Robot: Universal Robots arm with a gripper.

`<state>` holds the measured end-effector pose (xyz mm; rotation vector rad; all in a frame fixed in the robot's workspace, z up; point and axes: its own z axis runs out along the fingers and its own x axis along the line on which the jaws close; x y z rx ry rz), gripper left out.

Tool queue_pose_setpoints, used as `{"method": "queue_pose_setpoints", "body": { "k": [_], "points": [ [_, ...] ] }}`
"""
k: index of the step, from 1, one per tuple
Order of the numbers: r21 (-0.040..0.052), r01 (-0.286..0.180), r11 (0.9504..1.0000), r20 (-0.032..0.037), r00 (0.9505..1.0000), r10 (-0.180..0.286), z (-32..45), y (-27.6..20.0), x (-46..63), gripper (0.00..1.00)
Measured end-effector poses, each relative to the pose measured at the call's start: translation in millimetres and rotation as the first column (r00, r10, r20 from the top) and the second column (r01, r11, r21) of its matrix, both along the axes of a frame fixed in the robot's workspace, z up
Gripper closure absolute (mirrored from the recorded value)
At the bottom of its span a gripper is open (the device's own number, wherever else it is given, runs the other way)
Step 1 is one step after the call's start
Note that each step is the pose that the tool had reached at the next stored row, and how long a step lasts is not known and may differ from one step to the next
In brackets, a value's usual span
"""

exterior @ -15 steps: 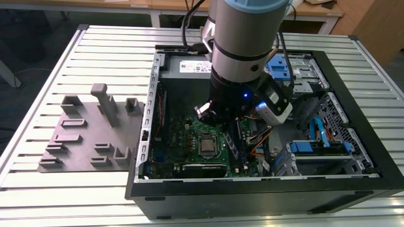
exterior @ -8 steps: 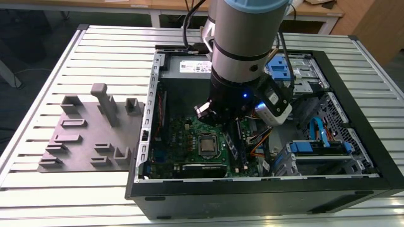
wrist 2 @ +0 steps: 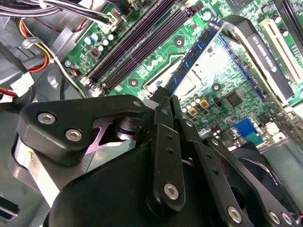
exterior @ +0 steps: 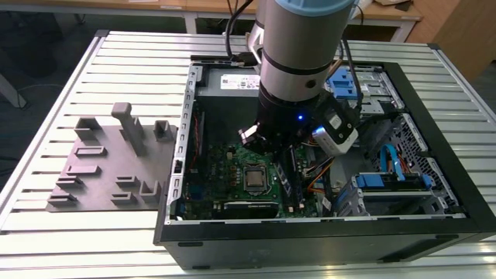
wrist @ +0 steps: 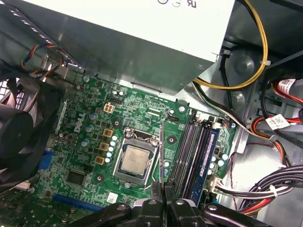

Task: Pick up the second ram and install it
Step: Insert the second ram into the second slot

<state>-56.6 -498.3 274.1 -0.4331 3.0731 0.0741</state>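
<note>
Exterior view first: the silver-and-black robot arm (exterior: 298, 70) reaches down into the open black computer case (exterior: 434, 226) on the slatted metal tabletop (exterior: 116, 64). Its wrist is low over the green motherboard (exterior: 232, 163). The gray plastic tray with upright blocks (exterior: 101, 168) sits well apart, toward the exterior view's left.

Over to the second wrist view, and there's the grip. The black two-fingered claw (wrist 2: 163, 97) is pinched tight on the middle of the second ram, a long thin dark-blue memory stick (wrist 2: 199, 49). The stick juts out from the fingertips over the board and runs roughly parallel to the long black memory slots (wrist 2: 137, 45), beside them but not over them.

Now the first wrist view: the claw (wrist: 163, 189) shows the stick edge-on (wrist: 161, 151) as a thin upright blade. It hangs over the strip between the silver processor in its socket (wrist: 135, 158) and the slots (wrist: 189, 151). Another blue stick (wrist: 209, 156) looks seated in the slot farthest from the processor.

My read is that this is the line-up phase. Doing it well means keeping the stick upright and lengthwise true to an empty slot, centred between the end latches. The pressure should go straight down and even, without nudging the seated stick alongside.
</note>
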Motion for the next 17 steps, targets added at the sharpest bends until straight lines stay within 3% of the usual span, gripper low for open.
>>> {"method": "queue_pose_setpoints", "body": {
  "k": [11,17],
  "points": [
    [0.0001,0.075,0.9972,0.0000,0.9972,-0.075,-0.1,0.0,0.0,0.86],
    [0.0001,0.120,0.9928,0.0000,0.9928,-0.120,-0.2,0.0,0.0,0.86]
  ]
}}
